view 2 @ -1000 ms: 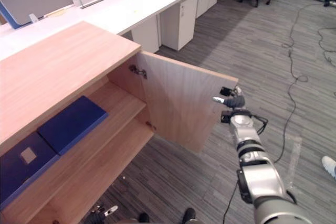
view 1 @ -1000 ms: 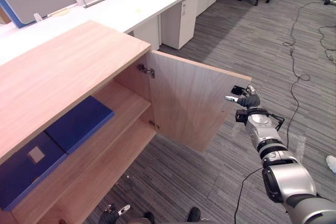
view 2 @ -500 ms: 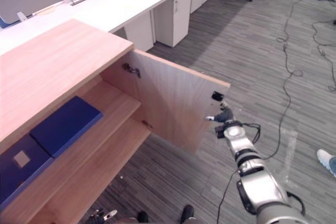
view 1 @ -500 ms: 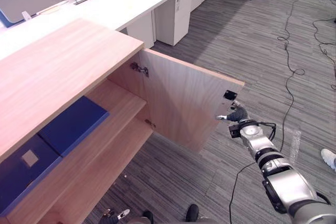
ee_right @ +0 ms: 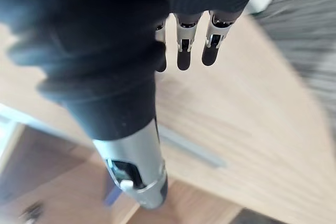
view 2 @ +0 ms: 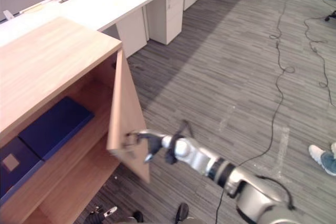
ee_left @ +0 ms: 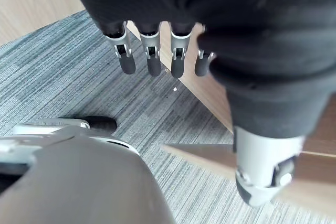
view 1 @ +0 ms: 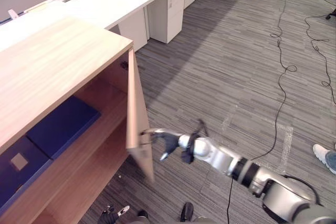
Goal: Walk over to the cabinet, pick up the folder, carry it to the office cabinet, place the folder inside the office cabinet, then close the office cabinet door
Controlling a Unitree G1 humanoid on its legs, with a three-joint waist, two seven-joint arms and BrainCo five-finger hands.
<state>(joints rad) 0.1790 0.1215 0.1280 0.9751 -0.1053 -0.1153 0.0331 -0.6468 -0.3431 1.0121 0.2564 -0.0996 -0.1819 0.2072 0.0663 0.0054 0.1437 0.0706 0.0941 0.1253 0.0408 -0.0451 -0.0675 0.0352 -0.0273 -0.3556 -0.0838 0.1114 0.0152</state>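
The right hand (view 1: 167, 143) is pushing straight, uncurled fingers (view 1: 150, 131) against the outer face of the cabinet door (view 1: 133, 103), by its free edge; beyond the door from those fingertips the blue folder (view 1: 63, 125) is lying flat on the shelf (view 1: 107, 121); the left hand (ee_left: 151, 56) is hanging loose-fingered, holding nothing.

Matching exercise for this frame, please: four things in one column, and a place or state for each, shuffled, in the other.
1 cabinet door
2 right hand
3 blue folder
4 left hand

A lying on the cabinet shelf
B fingers straight, above the carpet
C partly open
D at the door's free edge

Pairs: 1-C, 2-D, 3-A, 4-B
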